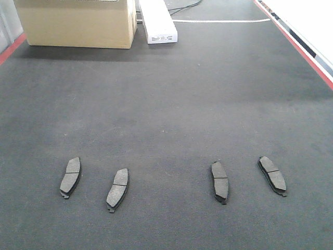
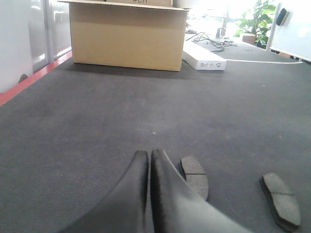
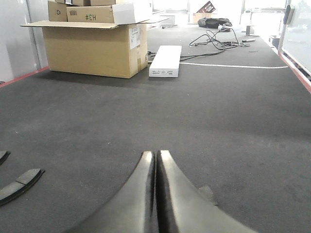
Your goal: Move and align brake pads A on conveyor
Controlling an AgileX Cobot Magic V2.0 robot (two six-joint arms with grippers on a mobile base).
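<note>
Lying in a loose row across the near part of the conveyor [image 1: 166, 104] are the four brake pads A, none of them squared to the others: the far-left pad [image 1: 70, 177] and the inner-left pad [image 1: 118, 189] are tilted one way, the inner-right pad [image 1: 220, 182] and the far-right pad [image 1: 272, 175] the other, with a wider gap left in the middle. No pad is held. The risk from here is judged to lie in the belt's rough nap: a thin, flat pad could be dragged and twisted rather than lifted if the fingertips are brought down off-centre, and a neighbouring pad could be nudged further out of line. A pinch on such a low edge could also slip. The left gripper [image 2: 149, 156] is seen pressed fully together, nothing between its fingers, carried low over the belt and pointed toward the cardboard box [image 2: 127, 35], with two pads just to its right. The right gripper [image 3: 156, 156] is likewise closed tight and empty, held high and level, aimed up the belt toward the white carton [image 3: 165, 61]; two pads are glimpsed at the left edge, and another partly hidden just right of the fingertips. Neither arm is visible in the front view, so both are judged to be waiting short of the row
</note>
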